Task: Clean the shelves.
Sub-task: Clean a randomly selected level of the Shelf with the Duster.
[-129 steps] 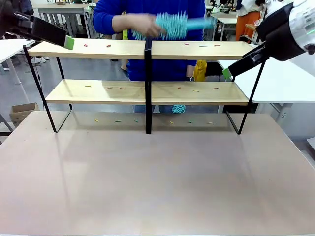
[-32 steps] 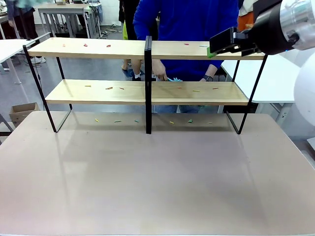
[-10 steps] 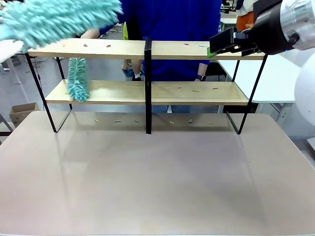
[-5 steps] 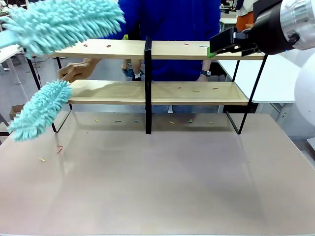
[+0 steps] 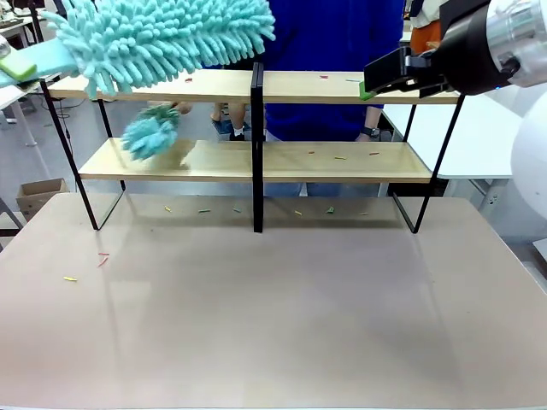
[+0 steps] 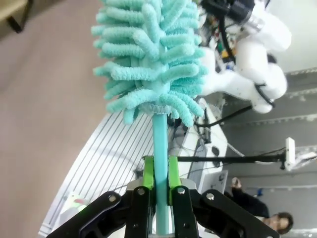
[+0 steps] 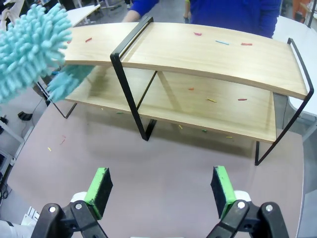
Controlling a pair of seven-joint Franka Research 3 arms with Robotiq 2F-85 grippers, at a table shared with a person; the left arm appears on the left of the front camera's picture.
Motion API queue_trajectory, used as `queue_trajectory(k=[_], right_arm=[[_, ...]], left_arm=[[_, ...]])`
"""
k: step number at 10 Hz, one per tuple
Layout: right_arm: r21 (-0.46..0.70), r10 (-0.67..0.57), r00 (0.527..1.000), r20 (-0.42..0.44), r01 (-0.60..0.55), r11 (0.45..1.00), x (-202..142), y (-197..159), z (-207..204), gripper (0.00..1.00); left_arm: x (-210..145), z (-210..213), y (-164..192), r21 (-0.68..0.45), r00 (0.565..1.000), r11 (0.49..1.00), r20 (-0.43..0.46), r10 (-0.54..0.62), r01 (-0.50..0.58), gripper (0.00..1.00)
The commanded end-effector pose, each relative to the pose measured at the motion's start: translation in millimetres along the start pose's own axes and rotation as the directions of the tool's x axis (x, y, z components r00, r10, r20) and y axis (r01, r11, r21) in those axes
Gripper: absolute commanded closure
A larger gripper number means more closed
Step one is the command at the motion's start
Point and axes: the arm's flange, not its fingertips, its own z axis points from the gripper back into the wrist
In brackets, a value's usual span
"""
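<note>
We see a broad pinkish-beige table [image 5: 273,325] in a workroom with white tables and a cardboard box [image 5: 38,192] on the grey floor. The shelves [image 5: 342,162] stand along the table's far side. A person [image 5: 325,34] in blue stands behind them.

The left jaws are pressed together on the handle of a teal duster [image 5: 171,38], pinched between the green pads [image 6: 147,173]. Its fluffy head lies over the upper left board; we cannot tell whether it touches the wood. The right jaws are spread wide and hold nothing. They hang beside the right end of the upper right board.

We count two dusters. The second duster [image 5: 149,135], blurred, is at the lower left board near the person's hand. The shelves have four boards, two up and two down. Three coloured scraps [image 7: 222,42] lie on the upper right board and three on the lower right. Three more lie on the table at front left, and a scatter lies under the shelves.
</note>
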Motion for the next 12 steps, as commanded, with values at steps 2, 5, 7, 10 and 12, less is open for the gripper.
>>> queue_trajectory(k=[2,5,7,10,12], right_arm=[[0.003,-0.003,1.0,0.001,0.003,1.0,0.9,0.3,0.1,0.0],[0.003,-0.003,1.0,0.001,0.003,1.0,0.9,0.3,0.1,0.0],[0.003,-0.003,1.0,0.001,0.003,1.0,0.9,0.3,0.1,0.0],[0.003,-0.003,1.0,0.001,0.003,1.0,0.9,0.3,0.1,0.0],[0.003,-0.003,1.0,0.001,0.003,1.0,0.9,0.3,0.1,0.0]], left_arm=[[16.4,-2.8,-8.3,0.065,0.996,0.996,-0.065,-0.059,0.064,0.87],[25.3,-35.0,4.9,0.09,0.996,0.996,-0.088,0.016,-0.008,0.87],[27.3,-75.7,15.9,0.086,0.97,0.996,-0.238,0.042,-0.022,0.87],[33.0,-125.3,37.2,0.099,0.926,0.99,-0.356,0.127,-0.098,0.87],[30.0,-125.4,33.8,0.076,0.935,0.995,-0.342,0.093,-0.071,0.87]])
